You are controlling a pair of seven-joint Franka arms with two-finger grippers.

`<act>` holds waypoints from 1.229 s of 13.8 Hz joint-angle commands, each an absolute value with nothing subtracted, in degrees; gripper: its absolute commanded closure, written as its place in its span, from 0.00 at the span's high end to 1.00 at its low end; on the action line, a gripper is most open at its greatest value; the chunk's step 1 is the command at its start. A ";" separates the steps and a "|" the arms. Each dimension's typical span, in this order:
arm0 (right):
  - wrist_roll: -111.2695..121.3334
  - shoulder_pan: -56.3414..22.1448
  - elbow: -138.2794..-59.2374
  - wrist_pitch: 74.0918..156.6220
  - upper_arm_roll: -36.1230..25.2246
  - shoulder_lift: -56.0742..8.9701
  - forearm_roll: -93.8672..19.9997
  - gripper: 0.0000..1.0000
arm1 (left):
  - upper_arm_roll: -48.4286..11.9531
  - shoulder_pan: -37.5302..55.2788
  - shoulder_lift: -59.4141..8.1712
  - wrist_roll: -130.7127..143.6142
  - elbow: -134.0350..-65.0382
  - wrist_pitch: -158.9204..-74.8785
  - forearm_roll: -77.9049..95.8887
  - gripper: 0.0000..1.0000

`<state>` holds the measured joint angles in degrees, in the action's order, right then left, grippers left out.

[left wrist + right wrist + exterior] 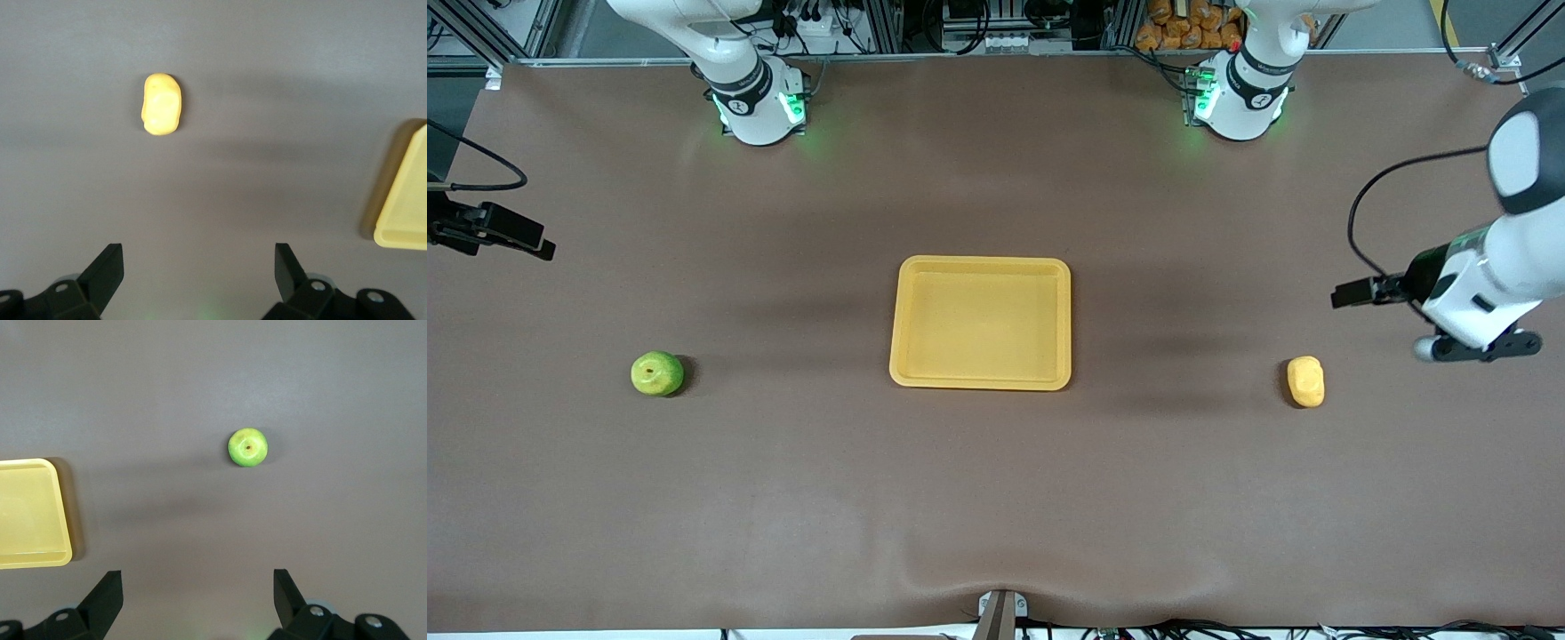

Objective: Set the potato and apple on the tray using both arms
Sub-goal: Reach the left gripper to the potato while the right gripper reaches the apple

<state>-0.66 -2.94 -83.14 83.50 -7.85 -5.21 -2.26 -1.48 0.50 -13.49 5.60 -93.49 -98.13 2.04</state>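
Observation:
The yellow tray (980, 382) lies empty at the middle of the table. The yellow-green apple (657, 373) sits on the table toward the right arm's end. The yellow-orange potato (1306, 381) lies toward the left arm's end. My left gripper (1347, 293) hangs open and empty over bare table beside the potato. Its wrist view shows the potato (161, 105), a corner of the tray (400, 237) and the open gripper (199, 257). My right gripper (534, 242) hangs open and empty over bare table beside the apple. Its wrist view shows the apple (248, 447), the tray (33, 558) and the open gripper (198, 583).
Brown cloth (996, 498) covers the table, with a ripple at its edge nearest the front camera. The right arm's base (758, 107) and the left arm's base (1240, 102) stand along the edge farthest from the front camera. A black cable (1369, 213) loops from the left arm.

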 commanded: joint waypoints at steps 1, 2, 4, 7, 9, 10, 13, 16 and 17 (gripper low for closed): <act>0.18 -2.63 -82.62 84.02 -7.73 -9.82 -2.20 1.00 | -1.84 0.79 -15.47 5.01 -95.87 -103.16 -0.61 1.00; 0.35 -2.81 -82.62 84.02 -7.73 -11.76 -2.02 1.00 | -2.19 0.70 -15.47 4.14 -96.93 -104.66 -0.96 1.00; 0.35 -2.46 -82.88 85.77 -7.73 -12.91 -2.29 1.00 | -2.20 0.35 -15.55 -1.81 -97.38 -105.73 -1.05 1.00; 0.26 -2.02 -82.88 86.22 -7.82 -16.07 -2.11 1.00 | -2.11 -0.09 -17.83 -10.53 -97.30 -111.95 -1.14 1.00; 0.26 -1.41 -83.32 88.05 -7.82 -17.84 -2.20 1.00 | -2.20 0.61 -20.11 -10.64 -97.30 -116.26 -4.64 1.00; 0.26 -1.15 -83.67 89.20 -7.82 -18.36 -2.37 1.00 | -2.20 0.79 -21.08 -10.11 -97.38 -117.15 -5.27 1.00; 0.26 -1.14 -83.93 90.87 -7.82 -20.12 -2.55 1.00 | -2.20 -0.17 -22.06 -9.58 -97.65 -118.83 -5.19 1.00; 0.44 -0.18 -84.98 93.85 -7.74 -22.23 -2.81 1.00 | -2.20 -1.23 -24.95 -6.61 -97.82 -119.00 -4.57 1.00; 0.44 -0.09 -85.86 95.26 -7.73 -22.76 -2.90 1.00 | -2.20 -1.75 -26.18 -5.72 -97.56 -120.48 -4.48 1.00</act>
<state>-0.44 -1.38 -84.47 93.05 -8.18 -21.87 -2.27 -1.92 -0.97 -24.16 -8.09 -97.66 -118.26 -3.94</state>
